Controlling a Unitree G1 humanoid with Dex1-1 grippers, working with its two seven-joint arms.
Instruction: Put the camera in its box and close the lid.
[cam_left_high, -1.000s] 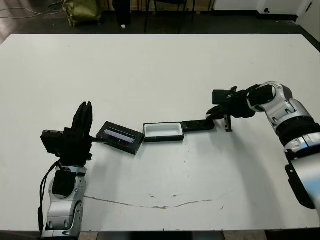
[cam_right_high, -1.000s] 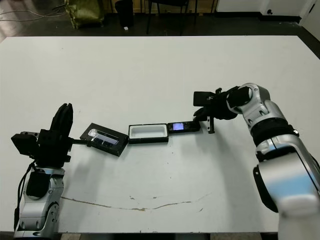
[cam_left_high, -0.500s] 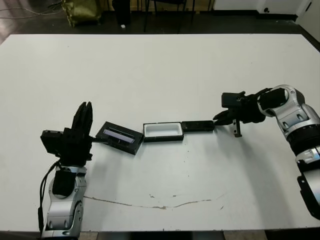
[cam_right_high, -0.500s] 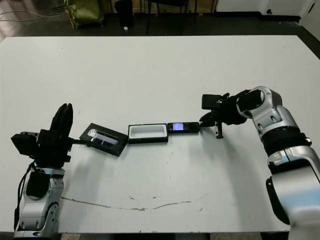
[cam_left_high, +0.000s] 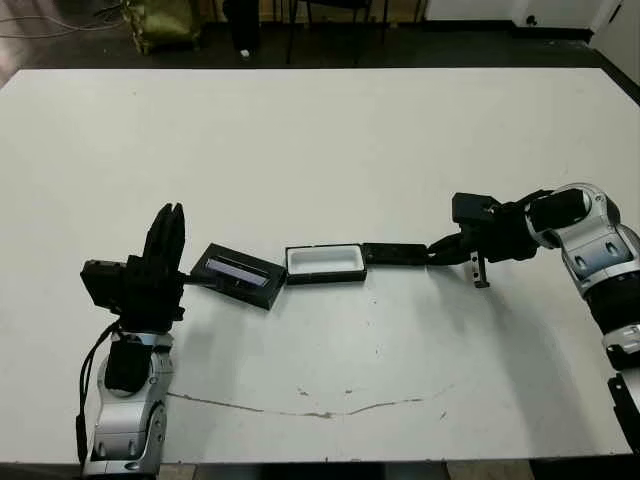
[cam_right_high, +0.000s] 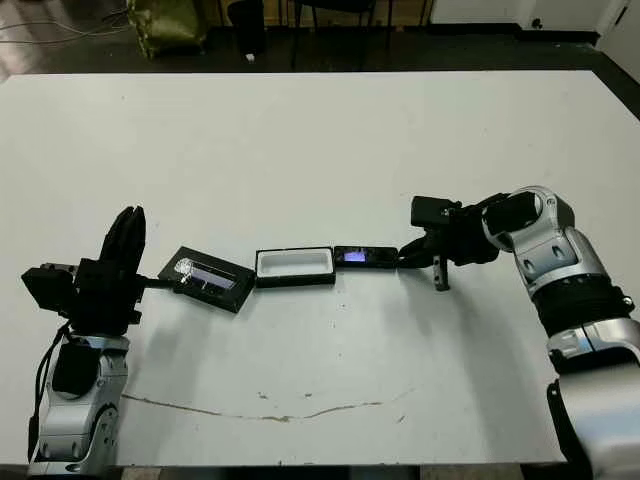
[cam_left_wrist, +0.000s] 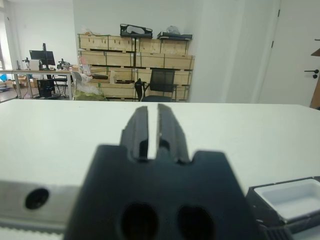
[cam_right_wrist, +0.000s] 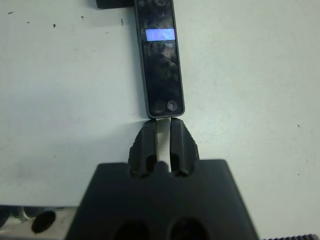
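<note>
My right claw (cam_right_wrist: 163, 122) lay low on the bench (cam_left_high: 330, 140), fingers nearly shut, tips touching the camera (cam_right_wrist: 160, 55). My left claw (cam_left_high: 168, 232) pointed up, clenched.

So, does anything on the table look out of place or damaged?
A thin jagged crack-like line runs across the white table near its front edge. The black windowed lid lies askew beside the white-lined box.
</note>
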